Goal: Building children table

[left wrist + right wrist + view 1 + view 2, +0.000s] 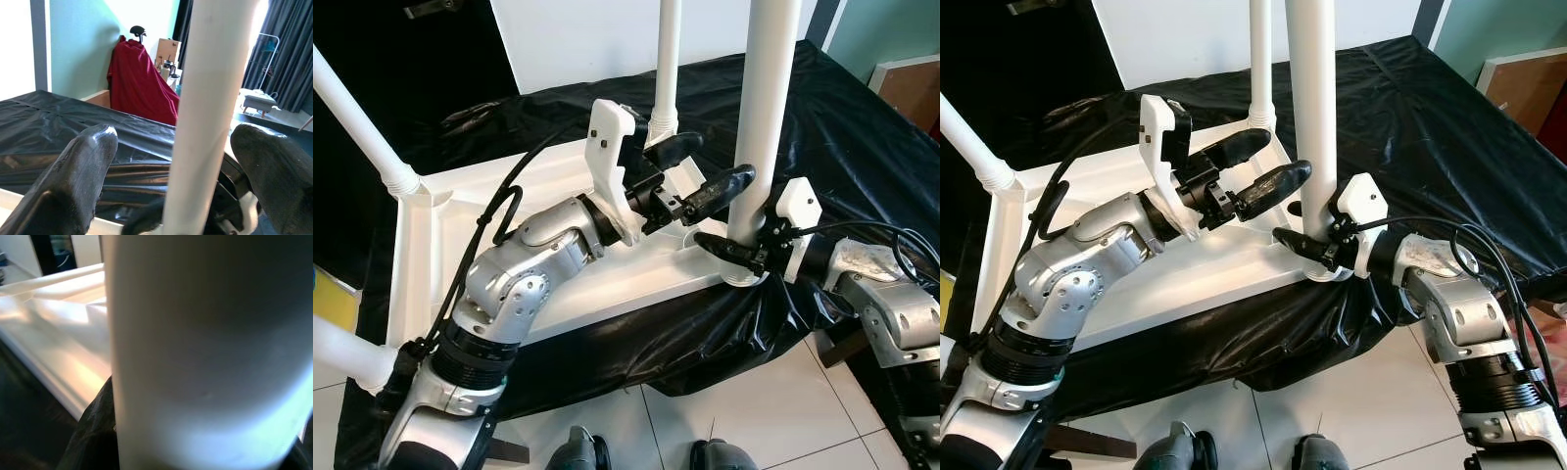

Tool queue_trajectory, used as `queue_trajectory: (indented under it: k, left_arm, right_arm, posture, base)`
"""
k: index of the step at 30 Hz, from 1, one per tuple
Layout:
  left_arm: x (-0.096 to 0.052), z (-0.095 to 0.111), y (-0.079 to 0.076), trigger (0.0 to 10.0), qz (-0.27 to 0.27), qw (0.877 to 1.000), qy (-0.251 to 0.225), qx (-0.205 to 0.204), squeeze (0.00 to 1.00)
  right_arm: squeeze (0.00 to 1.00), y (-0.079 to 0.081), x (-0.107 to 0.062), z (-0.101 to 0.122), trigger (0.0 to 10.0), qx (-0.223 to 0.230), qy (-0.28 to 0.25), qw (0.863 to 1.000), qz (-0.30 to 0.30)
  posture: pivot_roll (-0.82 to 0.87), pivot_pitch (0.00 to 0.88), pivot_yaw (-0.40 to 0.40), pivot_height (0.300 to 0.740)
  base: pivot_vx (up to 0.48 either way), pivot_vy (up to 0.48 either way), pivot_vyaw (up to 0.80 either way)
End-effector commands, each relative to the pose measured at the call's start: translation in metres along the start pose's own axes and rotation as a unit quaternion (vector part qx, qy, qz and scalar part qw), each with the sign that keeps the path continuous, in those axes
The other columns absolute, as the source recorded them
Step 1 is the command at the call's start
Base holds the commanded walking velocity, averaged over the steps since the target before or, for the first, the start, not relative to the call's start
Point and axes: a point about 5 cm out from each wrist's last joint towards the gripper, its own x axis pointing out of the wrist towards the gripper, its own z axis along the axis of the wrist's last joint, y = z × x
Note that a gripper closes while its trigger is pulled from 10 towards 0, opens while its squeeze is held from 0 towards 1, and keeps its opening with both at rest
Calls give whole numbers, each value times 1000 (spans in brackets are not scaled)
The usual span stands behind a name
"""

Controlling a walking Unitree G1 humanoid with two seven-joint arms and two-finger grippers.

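The upturned white children's table (607,279) lies on black plastic sheeting (862,127), legs pointing up. The right claw (736,251) grips the near white leg (766,98) at its base — apparently fully closed round it. The left claw (697,171) stands wide beside that leg, not touching.

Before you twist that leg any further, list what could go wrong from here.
1. The right gripper clamps the near white leg only at its base, so the tall leg could lean and cross-thread in its socket.
2. The left gripper stands open beside the leg without touching it, giving no steadying.
3. The upturned tabletop lies on slick black sheeting near the edge; torque might slide it off.
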Motion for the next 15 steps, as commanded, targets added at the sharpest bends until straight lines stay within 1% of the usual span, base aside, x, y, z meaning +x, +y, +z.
queue_trajectory:
  k: [1, 6, 7, 15]
  left_arm:
    - [-1, 5, -22, 10000, -177, 984, -2, 11, 0]
    - [0, 6, -23, 10000, -186, 982, 3, 14, 0]
    - [0, 6, -24, 10000, -195, 981, 5, 14, 0]
    - [1, 8, -24, 10000, -204, 979, 8, 15, 0]
  right_arm:
    - [0, 6, 2, 2, 10000, 1, -4, 1000, 20]
    - [0, 11, 1, 1, 10000, 6, 6, 999, 46]
    - [0, 14, 0, 0, 10000, 11, 10, 998, 61]
    - [0, 18, -2, 0, 10000, 15, 15, 997, 79]
  posture:
    - [-44, 90, 29, 740]
    - [-49, 88, 28, 740]
    - [-52, 86, 29, 740]
    - [-54, 89, 34, 740]
  base:
    - [0, 0, 0]
    - [0, 0, 0]
    - [0, 0, 0]
    - [0, 0, 0]
